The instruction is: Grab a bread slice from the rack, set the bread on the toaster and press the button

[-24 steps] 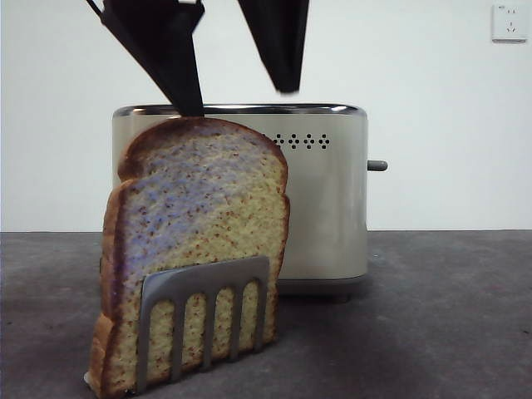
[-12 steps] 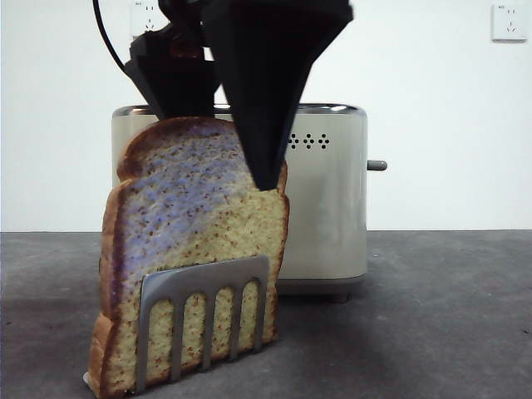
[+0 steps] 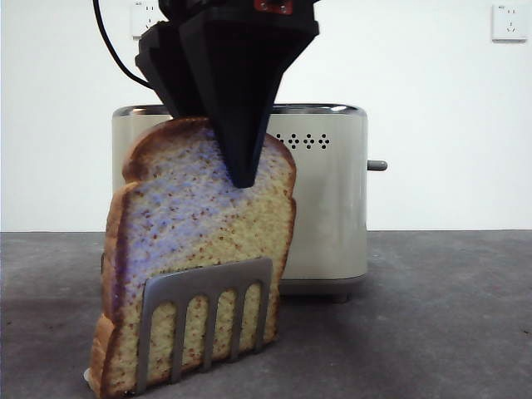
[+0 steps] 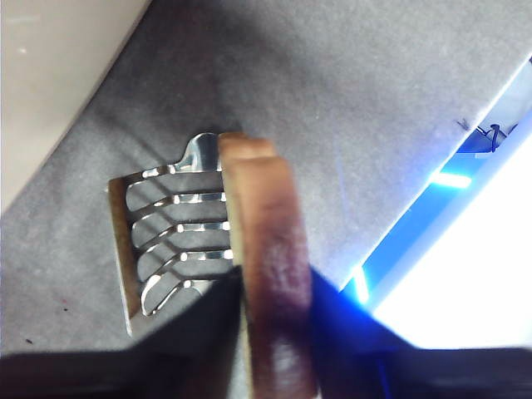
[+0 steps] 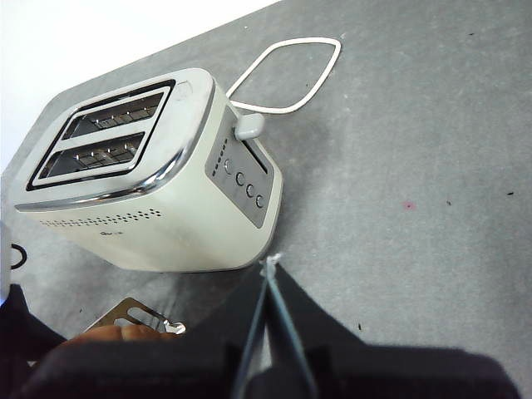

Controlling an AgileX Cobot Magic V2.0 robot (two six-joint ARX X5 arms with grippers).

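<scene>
The slice of bread [image 3: 199, 241] stands upright in the low steel rack [image 3: 208, 291], in front of the cream toaster [image 3: 332, 208]. My left gripper [image 3: 224, 158] has come down from above, one jaw in front of the domed top and one behind, closing on the crust. The left wrist view shows the bread's brown crust [image 4: 270, 249] between the two jaws, with the rack [image 4: 166, 249] beside it. My right gripper [image 5: 268, 266] is shut and empty, high above the table beside the toaster [image 5: 166, 216], whose two top slots are empty.
The toaster's lever [image 3: 376, 165] sticks out of its right end; the right wrist view shows it [image 5: 249, 126] above a row of round buttons [image 5: 241, 179]. A white cable loop [image 5: 283, 75] lies on the grey table behind the toaster.
The left gripper has come down from above the toaster onto the bread's top and is closing on it. The slice has shifted slightly to the right.
</scene>
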